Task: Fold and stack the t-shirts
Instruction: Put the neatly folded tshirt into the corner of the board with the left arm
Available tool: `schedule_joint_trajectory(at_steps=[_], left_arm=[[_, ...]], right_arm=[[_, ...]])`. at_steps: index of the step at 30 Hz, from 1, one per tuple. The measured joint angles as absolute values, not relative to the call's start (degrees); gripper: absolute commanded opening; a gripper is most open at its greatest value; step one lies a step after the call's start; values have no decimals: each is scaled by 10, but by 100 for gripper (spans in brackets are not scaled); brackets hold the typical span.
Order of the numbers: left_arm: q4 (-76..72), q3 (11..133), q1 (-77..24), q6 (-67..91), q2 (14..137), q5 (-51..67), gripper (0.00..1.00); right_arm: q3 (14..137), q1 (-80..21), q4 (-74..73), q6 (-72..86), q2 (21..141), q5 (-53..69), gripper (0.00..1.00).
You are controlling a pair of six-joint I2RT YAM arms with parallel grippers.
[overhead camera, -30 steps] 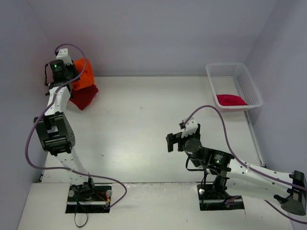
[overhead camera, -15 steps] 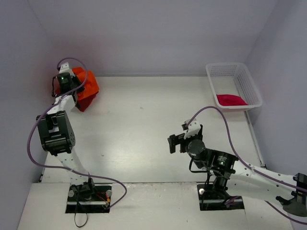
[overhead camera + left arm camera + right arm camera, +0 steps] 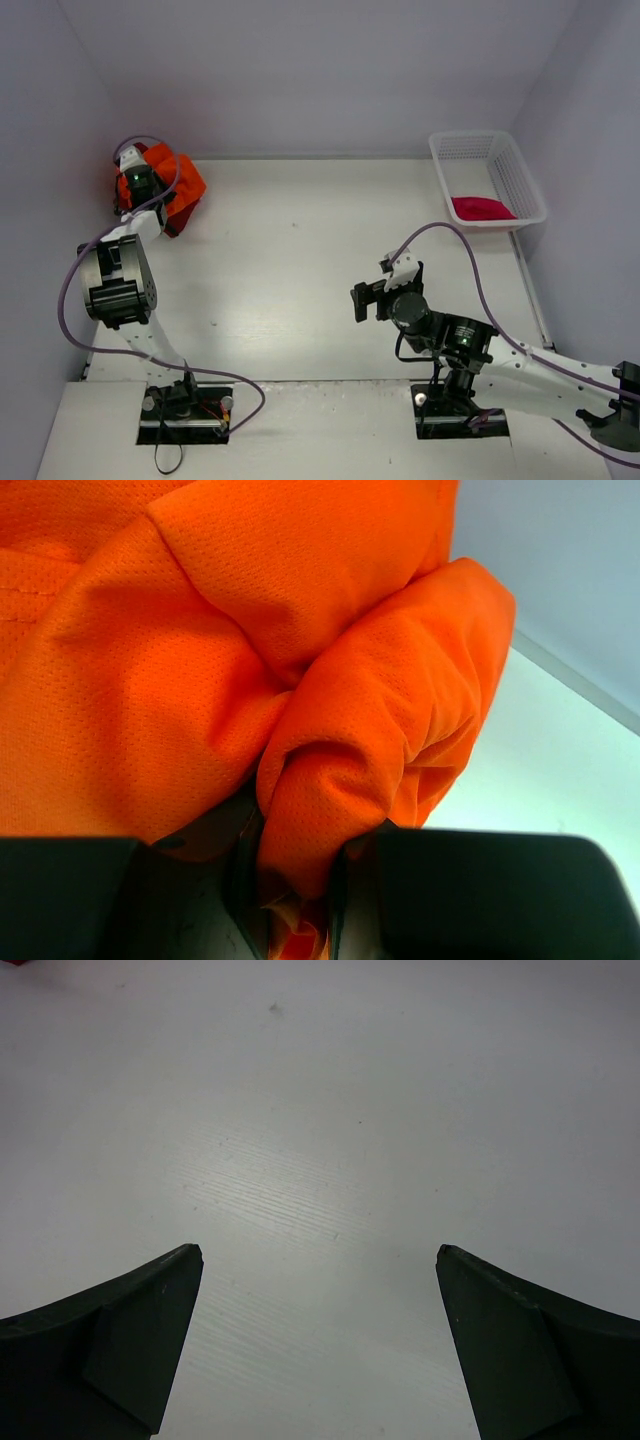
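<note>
Setting: robotics laboratory, enclosed test cell.
Evidence: a white table [image 3: 300, 250] closed in on three sides by bare, pale lilac walls [image 3: 320, 80]. The left arm [image 3: 118, 285] and right arm [image 3: 470, 345], jointed machines in black and white, are each fixed to a dark base plate [image 3: 185, 415] at the table's near edge. Purple cables [image 3: 436, 225] loop loosely along both arms. A white mesh basket [image 3: 520, 180] stands in the far right corner.

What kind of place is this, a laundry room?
Probably a robot lab test cell, not a home: the left arm and right arm are bolted to a white table boxed in by plain walls, with a mesh basket and an orange t-shirt for practice.
</note>
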State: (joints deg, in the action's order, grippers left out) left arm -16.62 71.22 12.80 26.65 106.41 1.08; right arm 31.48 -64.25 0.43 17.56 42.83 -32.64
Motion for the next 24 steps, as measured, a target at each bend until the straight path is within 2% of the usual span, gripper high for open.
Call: schedule_joint_trajectory(at_steps=[13, 14, 15, 17, 18, 20, 21, 22, 24], left_arm=[[-170, 695, 128, 307, 1055, -37, 0], [-170, 695, 128, 307, 1055, -38, 5], [-170, 695, 128, 308, 1054, -39, 19], [-169, 695, 128, 309, 1054, -42, 36], [-167, 695, 128, 311, 1053, -44, 50], [-163, 695, 128, 314, 1050, -48, 63], [-161, 695, 128, 317, 1048, -50, 75], [-159, 694, 128, 317, 1046, -51, 80], [-157, 694, 128, 320, 1044, -54, 83]], right_arm=[[315, -646, -3, 178, 429, -327, 100], [315, -646, -3, 178, 429, -328, 100], [315, -646, -3, 178, 429, -328, 100], [315, -646, -3, 178, 429, -328, 100], [315, -646, -3, 178, 429, -328, 100], [315, -647, -3, 178, 429, -328, 100], [315, -647, -3, 178, 429, -328, 100], [315, -647, -3, 178, 429, -328, 100], [315, -648, -3, 178, 429, -328, 100]])
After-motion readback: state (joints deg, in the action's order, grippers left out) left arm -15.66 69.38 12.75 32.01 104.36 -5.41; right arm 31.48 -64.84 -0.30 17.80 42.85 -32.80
